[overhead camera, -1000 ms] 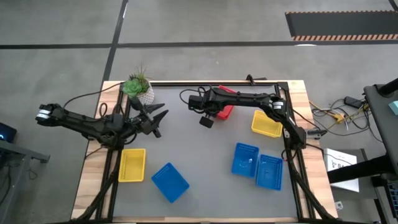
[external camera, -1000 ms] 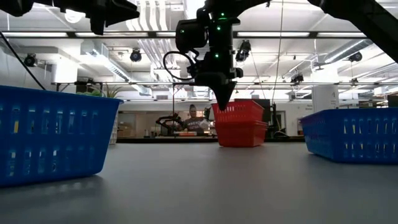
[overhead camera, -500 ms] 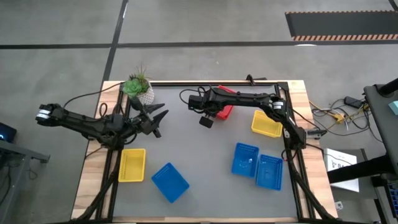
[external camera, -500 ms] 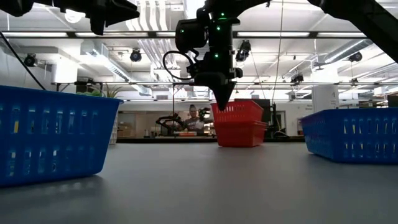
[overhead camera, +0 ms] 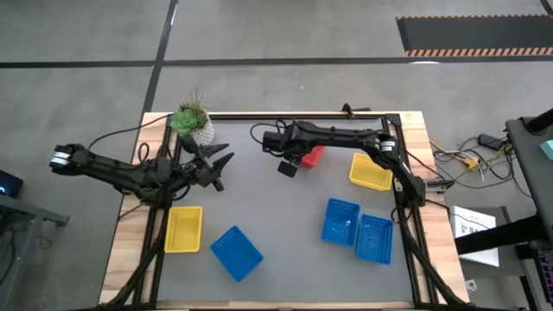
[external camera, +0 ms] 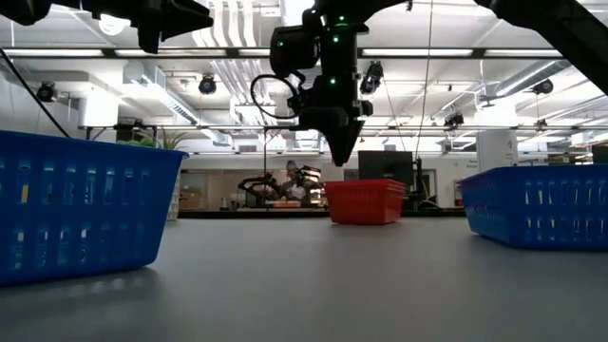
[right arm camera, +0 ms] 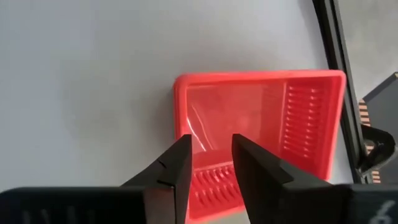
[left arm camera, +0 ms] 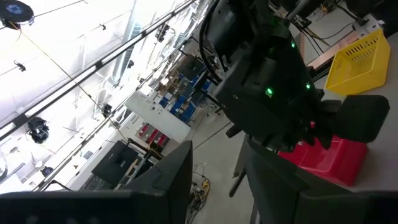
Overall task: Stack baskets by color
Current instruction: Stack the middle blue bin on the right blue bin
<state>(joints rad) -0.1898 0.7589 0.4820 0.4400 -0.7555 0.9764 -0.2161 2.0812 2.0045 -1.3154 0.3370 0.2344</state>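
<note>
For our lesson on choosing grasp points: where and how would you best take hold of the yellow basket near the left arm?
Probably best to grip one long rim wall of the yellow basket, coming straight down from above. It sits upright with its opening facing up and stands apart from the blue basket, so one finger can slip inside and one outside the thin wall. The left gripper is nearest.

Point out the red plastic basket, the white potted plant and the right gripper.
red plastic basket (right arm camera: 261, 118), right wrist view, inside floor.
white potted plant (overhead camera: 202, 131), high view, pot.
right gripper (right arm camera: 210, 163), right wrist view, between fingertips.
</note>
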